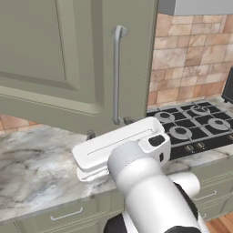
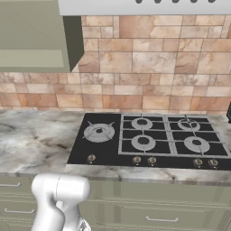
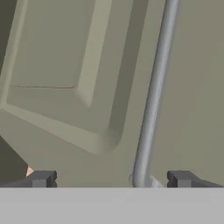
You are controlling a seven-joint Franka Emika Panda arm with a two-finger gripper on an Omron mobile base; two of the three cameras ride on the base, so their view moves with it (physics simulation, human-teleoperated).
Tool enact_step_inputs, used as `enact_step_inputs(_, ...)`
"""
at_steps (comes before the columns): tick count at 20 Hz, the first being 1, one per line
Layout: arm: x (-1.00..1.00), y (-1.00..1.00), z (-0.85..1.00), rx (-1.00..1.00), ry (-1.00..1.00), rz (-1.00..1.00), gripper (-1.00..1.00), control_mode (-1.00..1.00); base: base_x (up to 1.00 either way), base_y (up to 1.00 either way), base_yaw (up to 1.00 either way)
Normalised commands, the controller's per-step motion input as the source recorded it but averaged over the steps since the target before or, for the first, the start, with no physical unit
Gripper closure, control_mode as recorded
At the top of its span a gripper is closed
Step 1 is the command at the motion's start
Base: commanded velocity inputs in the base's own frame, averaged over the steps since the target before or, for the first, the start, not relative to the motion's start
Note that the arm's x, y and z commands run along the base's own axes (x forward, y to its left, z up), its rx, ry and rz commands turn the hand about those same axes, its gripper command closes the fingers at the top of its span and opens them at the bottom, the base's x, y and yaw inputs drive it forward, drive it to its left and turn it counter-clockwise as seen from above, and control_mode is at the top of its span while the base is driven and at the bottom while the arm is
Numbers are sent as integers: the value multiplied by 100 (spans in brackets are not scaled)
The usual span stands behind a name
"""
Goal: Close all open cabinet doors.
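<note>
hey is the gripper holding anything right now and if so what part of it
Nothing is held. The gripper is open, its fingertips spread to either side of the lower end of the cabinet door's silver bar handle, not closed on it.

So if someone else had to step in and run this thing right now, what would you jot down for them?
Gripper: open, holding nothing. In the hand view its two fingertips stand either side of the lower end of the silver bar handle.
Cabinet door: an upper sage-green door, swung out over the marble counter left of the gas stove. The hand is raised to its lower edge, close to the handle.
Done: arm brought up to the door.
Left: push this door shut, then check for any other open doors.
</note>
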Motion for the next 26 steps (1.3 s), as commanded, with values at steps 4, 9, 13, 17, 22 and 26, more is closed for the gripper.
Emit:
enact_step_inputs(4, 17, 0, -43, 2, -9, 0, -100, -100, 0, 0, 0)
enact_step_inputs(9, 4, -2, -58, 5, -6, 0, -100, -100, 0, 0, 0)
enact_step_inputs(13, 14, 0, -41, 3, -9, 0, -100, -100, 0, 0, 0)
enact_step_inputs(17, 42, 0, -3, 0, -16, 0, -100, -100, 0, 0, 0)
enact_step_inputs(22, 44, 0, -2, 1, -15, 0, -100, -100, 0, 0, 0)
enact_step_inputs(26, 37, 0, -17, 0, -12, 0, -100, -100, 0, 0, 0)
